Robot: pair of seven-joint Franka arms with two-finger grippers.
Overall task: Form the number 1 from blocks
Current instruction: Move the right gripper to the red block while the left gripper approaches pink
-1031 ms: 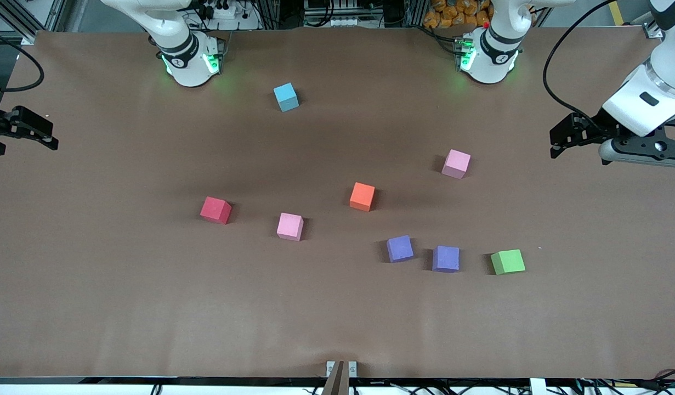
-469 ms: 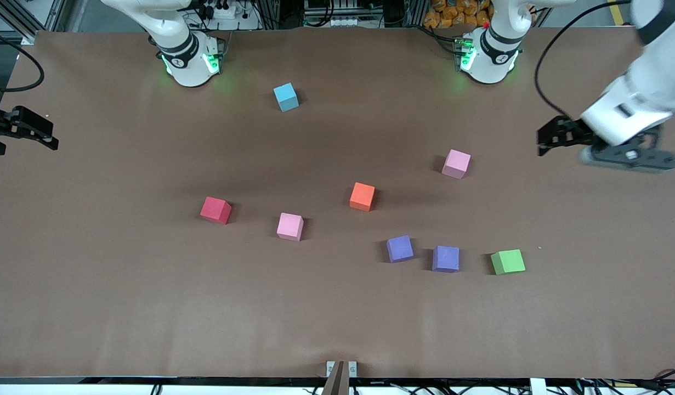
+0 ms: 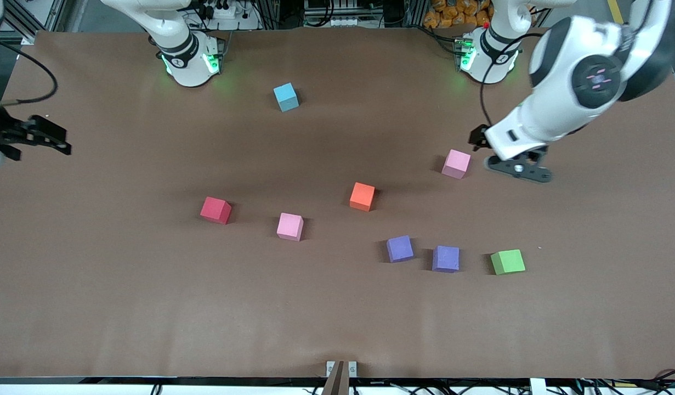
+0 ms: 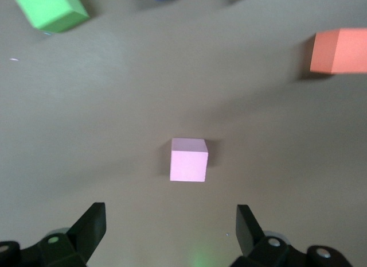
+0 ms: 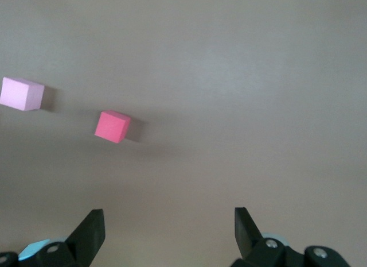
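Note:
Foam blocks lie scattered on the brown table: a pink block [image 3: 456, 163], an orange block [image 3: 362, 196], a red block [image 3: 215, 210], a second pink block [image 3: 290, 226] and two purple blocks [image 3: 400, 248] [image 3: 446, 259]. My left gripper [image 3: 477, 137] hangs open in the air just beside the first pink block [image 4: 188, 159], toward the left arm's end, with nothing between its fingers [image 4: 92, 227]. My right gripper [image 3: 60, 144] is open and empty near the table edge at the right arm's end. Its wrist view shows the red block [image 5: 112, 126] and a pink block [image 5: 22, 93].
A green block [image 3: 508, 261] lies beside the purple pair, toward the left arm's end. A blue block [image 3: 285, 97] sits between the two arm bases. The left wrist view also shows the green block [image 4: 50, 10] and the orange block [image 4: 339, 50].
The left arm has swung in from the table's end, bringing its open gripper close beside the pink block. The right gripper has shifted slightly inward. No block has moved.

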